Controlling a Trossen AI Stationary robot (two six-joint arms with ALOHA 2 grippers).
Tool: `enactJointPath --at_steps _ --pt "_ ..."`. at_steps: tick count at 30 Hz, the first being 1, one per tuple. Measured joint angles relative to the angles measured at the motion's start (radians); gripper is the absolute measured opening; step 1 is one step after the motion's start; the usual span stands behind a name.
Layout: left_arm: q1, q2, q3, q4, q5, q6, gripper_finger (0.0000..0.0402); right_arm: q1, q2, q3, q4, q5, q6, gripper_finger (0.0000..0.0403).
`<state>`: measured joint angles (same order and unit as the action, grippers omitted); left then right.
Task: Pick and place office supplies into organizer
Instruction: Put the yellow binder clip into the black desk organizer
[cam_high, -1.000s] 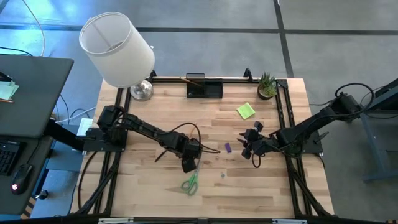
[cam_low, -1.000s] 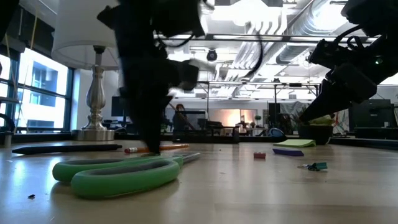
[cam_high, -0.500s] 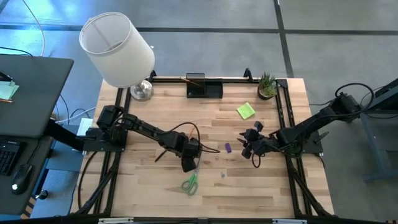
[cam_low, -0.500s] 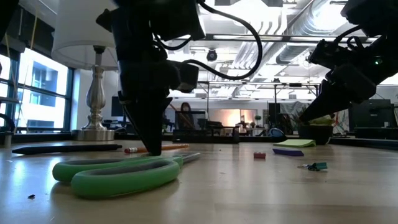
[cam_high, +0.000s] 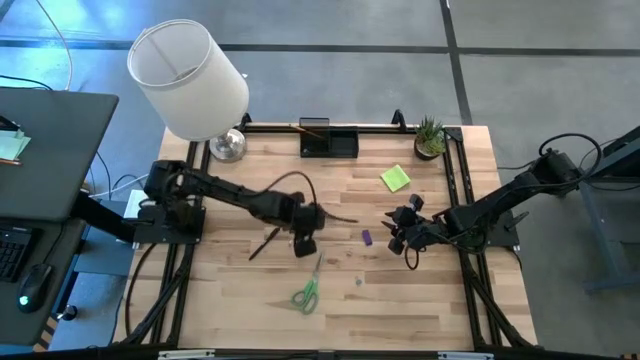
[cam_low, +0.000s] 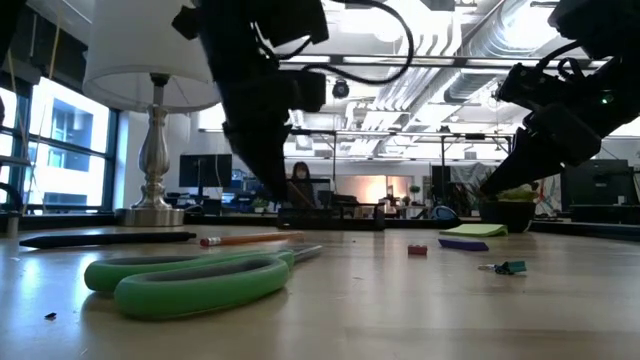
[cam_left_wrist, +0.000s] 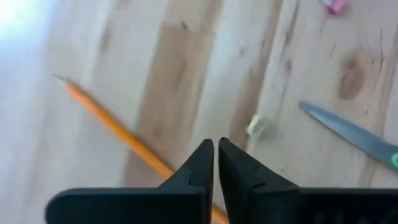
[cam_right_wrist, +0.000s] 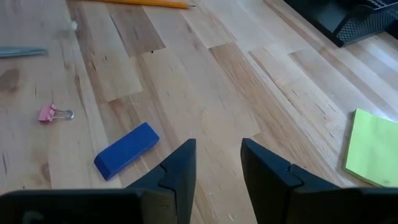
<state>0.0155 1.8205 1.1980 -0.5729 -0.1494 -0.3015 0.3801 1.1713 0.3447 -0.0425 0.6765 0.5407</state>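
Left gripper (cam_left_wrist: 216, 149) fingers together, empty, above orange pencil (cam_left_wrist: 118, 134) near scissors (cam_high: 307, 290). Right gripper (cam_right_wrist: 217, 158) fingers apart, empty, beside blue block (cam_right_wrist: 127, 149), sticky-note pad (cam_high: 395, 178).

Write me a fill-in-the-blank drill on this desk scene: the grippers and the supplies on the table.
1. The left gripper hovers above the table with its jaws ____ and nothing between them.
2. The scissors have ____ handles.
3. The sticky-note pad lies between the organizer and the ____ gripper.
4. In the right wrist view, the right gripper has its jaws ____, near a blue eraser.

Missing words: shut; green; right; open
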Motion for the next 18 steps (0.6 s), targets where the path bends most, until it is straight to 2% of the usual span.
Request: enactJointPath --at_steps 5,8,13,16,18 --pt "0.110 -0.057 0.000 0.001 -0.004 0.072 0.0006 0.000 0.000 0.000 -0.001 0.003 0.000 0.0119" --pt "0.151 -0.074 0.001 0.012 0.079 0.094 0.0015 0.000 0.000 0.000 -0.001 0.003 0.000 0.0119" --pt "0.115 -0.051 0.003 0.054 0.241 0.130 0.0031 0.000 0.000 0.000 -0.001 0.009 0.000 0.0119" --pt "0.068 -0.016 0.000 0.075 0.261 0.125 0.0044 0.000 0.000 0.000 0.002 0.008 0.004 0.0119" --pt "0.043 0.003 0.001 0.117 0.237 0.068 0.0056 0.000 0.000 0.000 0.005 0.008 0.008 0.0119"
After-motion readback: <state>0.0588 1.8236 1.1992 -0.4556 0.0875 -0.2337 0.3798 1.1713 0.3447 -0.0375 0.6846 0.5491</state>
